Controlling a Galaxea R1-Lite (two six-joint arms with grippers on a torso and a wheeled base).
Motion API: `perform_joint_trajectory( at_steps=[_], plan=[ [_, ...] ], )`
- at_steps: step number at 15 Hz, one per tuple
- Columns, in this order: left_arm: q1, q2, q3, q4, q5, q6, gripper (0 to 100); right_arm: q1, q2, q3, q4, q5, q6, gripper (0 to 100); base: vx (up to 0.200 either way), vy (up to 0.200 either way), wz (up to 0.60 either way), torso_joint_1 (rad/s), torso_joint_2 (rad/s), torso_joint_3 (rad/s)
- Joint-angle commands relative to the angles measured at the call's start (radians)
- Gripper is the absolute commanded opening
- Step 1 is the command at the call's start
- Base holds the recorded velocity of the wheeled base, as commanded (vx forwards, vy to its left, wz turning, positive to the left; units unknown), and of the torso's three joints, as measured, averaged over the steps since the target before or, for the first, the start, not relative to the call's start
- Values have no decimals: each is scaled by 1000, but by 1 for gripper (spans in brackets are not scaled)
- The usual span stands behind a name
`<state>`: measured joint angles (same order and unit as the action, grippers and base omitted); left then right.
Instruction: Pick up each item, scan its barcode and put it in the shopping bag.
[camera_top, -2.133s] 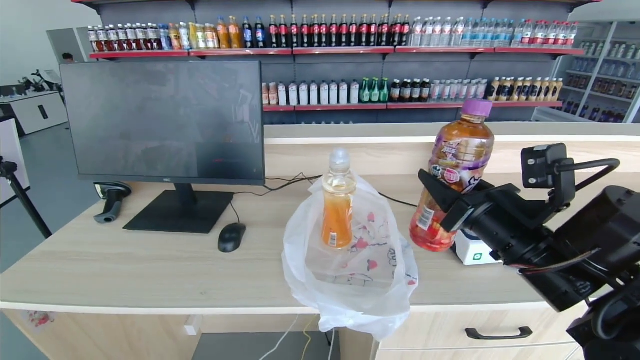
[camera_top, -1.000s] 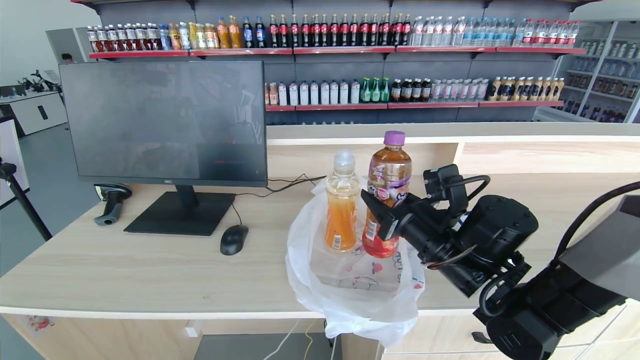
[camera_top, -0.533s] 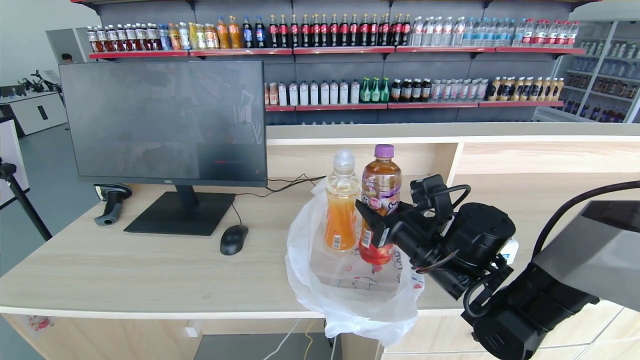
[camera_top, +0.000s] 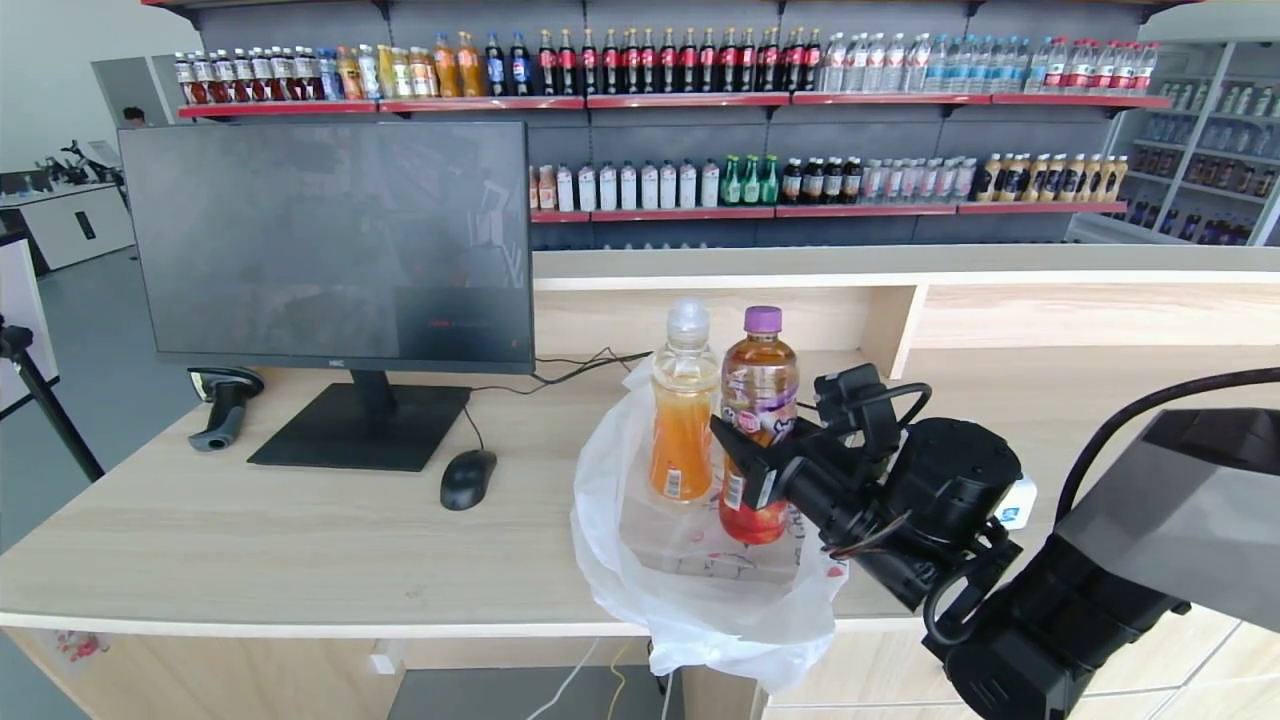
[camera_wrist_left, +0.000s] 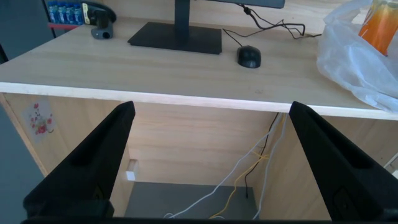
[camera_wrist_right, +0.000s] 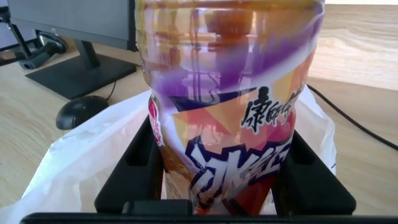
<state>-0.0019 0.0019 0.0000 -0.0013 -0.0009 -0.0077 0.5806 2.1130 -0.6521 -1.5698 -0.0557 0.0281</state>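
1. The left gripper (camera_wrist_left: 211, 109) is held level in front of the counter (camera_top: 250, 540), a little above its top, with its two fingers spread wide apart and nothing between them.
2. A handheld barcode scanner (camera_top: 222, 400) sits in its stand at the far left of the counter.
3. A dark monitor (camera_top: 330, 240) stands just beside the scanner on a flat black base.
4. A black mouse (camera_top: 465, 478) lies near the base's right corner, its cable running back.
5. The white plastic shopping bag (camera_top: 700, 570) lies open on the counter, its lower part draped over the front edge.
6. An orange juice bottle (camera_top: 682, 420) with a clear cap stands upright inside the bag.
7. The purple-capped tea bottle (camera_top: 758, 430) is upright just beside the juice bottle, with its base down in the bag's mouth. I cannot tell whether it rests on the counter.
8. The right gripper (camera_top: 760, 465) is clamped on the tea bottle's lower half, one finger on each side of the label.
9. A small white box (camera_top: 1012, 505) sits on the counter behind the right arm.
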Motion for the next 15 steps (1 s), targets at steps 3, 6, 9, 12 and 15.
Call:
perform_joint_trajectory(
  at_steps=[3, 6, 9, 12, 15],
  plan=[
    [0, 0, 0, 0, -1, 0, 100, 1, 22, 0, -1, -1, 4, 0, 0, 0, 0, 0, 0, 0],
    [0, 0, 0, 0, -1, 0, 100, -1, 27, 23, -1, -1, 6, 0, 0, 0, 0, 0, 0, 0],
    [0, 0, 0, 0, -1, 0, 100, -1, 45, 31, -1, -1, 7, 0, 0, 0, 0, 0, 0, 0],
    [0, 0, 0, 0, -1, 0, 100, -4, 58, 39, -1, -3, 7, 0, 0, 0, 0, 0, 0, 0],
    [0, 0, 0, 0, -1, 0, 100, -2, 55, 54, -1, -3, 7, 0, 0, 0, 0, 0, 0, 0]
  ],
)
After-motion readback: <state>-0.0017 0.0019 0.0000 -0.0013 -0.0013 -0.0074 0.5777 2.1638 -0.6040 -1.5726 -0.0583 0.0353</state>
